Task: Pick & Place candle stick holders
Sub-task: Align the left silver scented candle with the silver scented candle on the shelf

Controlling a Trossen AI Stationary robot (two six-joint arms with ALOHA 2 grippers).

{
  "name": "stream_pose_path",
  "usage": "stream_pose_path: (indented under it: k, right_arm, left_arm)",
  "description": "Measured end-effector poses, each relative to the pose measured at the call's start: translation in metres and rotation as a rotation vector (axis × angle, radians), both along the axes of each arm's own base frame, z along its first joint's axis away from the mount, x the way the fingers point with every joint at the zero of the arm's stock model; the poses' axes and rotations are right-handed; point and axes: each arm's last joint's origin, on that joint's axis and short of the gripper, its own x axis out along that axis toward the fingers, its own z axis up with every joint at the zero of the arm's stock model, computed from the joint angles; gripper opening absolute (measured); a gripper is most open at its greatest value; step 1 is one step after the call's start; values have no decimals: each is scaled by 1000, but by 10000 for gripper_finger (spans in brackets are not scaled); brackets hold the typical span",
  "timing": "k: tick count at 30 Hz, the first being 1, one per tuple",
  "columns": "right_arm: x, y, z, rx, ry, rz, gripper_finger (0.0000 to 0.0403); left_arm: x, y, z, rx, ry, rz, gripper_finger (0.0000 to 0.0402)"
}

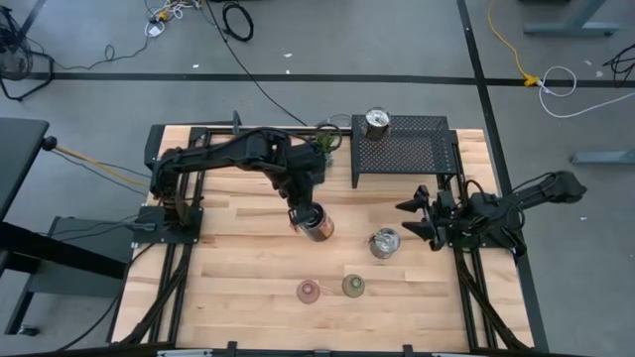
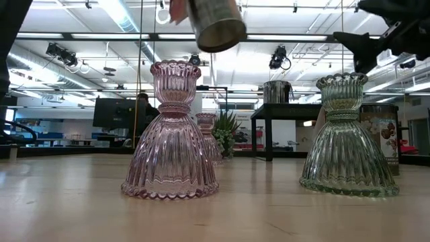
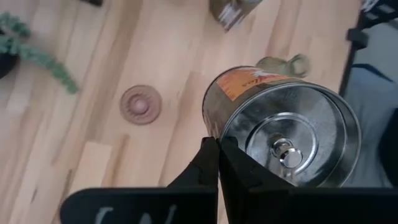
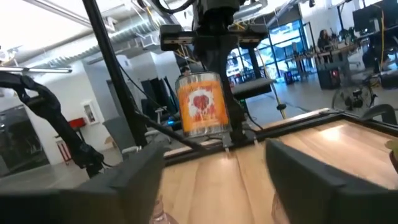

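Grey workshop floor with loose cables surrounds the pale wooden table (image 1: 248, 258), and the low view looks across it into a bright hall with ceiling lights. At the table's twelve o'clock edge stands the black mesh rack (image 1: 407, 149), one silver holder (image 1: 377, 123) on its corner. The left arm reaches from nine o'clock to the middle, its left gripper (image 1: 303, 216) clamped on the rim of a silver tin holder (image 1: 317, 226) lifted clear of the wood. The right arm lies at three o'clock, its right gripper (image 1: 419, 218) with fingers apart, just beside a third silver holder (image 1: 385, 243). Near six o'clock stand a pink glass holder (image 1: 309, 291) and an olive-green one (image 1: 353, 286).
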Motion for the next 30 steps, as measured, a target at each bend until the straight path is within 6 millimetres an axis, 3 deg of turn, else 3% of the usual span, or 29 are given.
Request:
stream_pose_path:
  k: [5, 8, 15, 21, 30]
  right_arm:
    - [7, 2, 6, 5, -1, 8, 368]
    - [14, 5, 15, 1, 12, 29, 395]
    - [31, 9, 23, -16, 70, 4, 374]
    - [50, 13, 23, -75, 156, -68, 385]
    - [99, 25, 39, -306, 293, -143, 397]
  left_arm:
    - [10, -1, -6, -37, -19, -20, 0]
    - [14, -1, -11, -34, -10, -18, 0]
    - [21, 0, -12, -36, -49, -19, 0]
    - [25, -1, -11, -76, -80, -23, 0]
    - [32, -3, -21, -99, -51, -25, 0]
